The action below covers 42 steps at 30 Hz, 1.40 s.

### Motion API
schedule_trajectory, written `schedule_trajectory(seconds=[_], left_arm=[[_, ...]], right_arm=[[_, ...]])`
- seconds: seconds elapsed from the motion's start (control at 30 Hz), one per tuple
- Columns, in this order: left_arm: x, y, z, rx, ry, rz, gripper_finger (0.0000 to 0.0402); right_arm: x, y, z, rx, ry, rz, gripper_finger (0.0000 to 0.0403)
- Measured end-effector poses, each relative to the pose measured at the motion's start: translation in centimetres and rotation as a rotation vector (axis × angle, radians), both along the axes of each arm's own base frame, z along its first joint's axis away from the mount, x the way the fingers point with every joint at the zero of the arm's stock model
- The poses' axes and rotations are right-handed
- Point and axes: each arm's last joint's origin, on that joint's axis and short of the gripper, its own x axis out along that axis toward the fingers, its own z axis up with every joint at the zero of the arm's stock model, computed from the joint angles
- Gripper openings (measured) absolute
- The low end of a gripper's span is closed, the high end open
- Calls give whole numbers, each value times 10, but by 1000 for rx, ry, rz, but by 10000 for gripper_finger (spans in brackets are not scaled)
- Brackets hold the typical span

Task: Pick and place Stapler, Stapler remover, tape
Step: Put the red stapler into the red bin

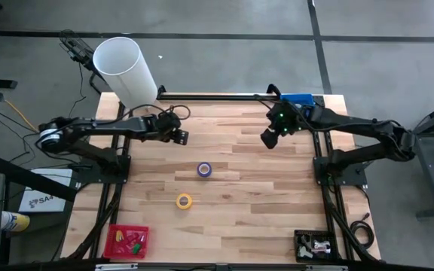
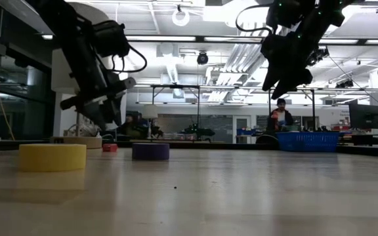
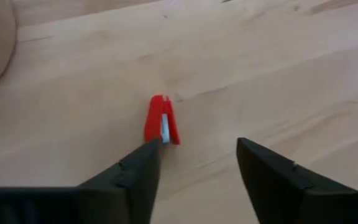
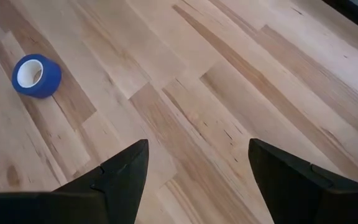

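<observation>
A small red piece with a silver strip lies flat on the wooden table; whether it is the stapler or the stapler remover I cannot tell. My left gripper hangs open just above and short of it, at the far left, touching nothing. A blue-purple tape roll lies at mid-table, with a yellow tape roll nearer the front. My right gripper hovers open, high over the far right, with nothing between its fingers. In the right wrist view the blue-purple roll lies well ahead of it.
A red tray with small items sits at the near left corner and a black tray at the near right. A blue basket stands at the far right edge. A white cylinder stands beyond the far left corner.
</observation>
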Motion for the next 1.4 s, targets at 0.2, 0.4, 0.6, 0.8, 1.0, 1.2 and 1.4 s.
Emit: schedule_trajectory(seconds=[0.2,0.4,0.6,0.8,1.0,1.2,1.4], left_arm=[[3,2,-9,15,53,2,266],[8,5,-25,21,136,-34,271],[11,7,-35,45,187,-15,269],[18,10,-41,77,176,-40,268],[22,12,-52,68,214,-56,268],[22,12,-55,64,228,-57,268],[22,11,-55,52,227,-55,268]], right_arm=[[-1,-2,0,-7,0,5,266],[0,-3,1,-15,-4,14,266],[0,-3,0,-15,-3,14,266],[0,-3,1,-16,-5,13,266],[0,-3,1,-16,-8,10,266],[0,-3,1,-14,-9,9,266],[0,-3,1,-15,-8,10,266]])
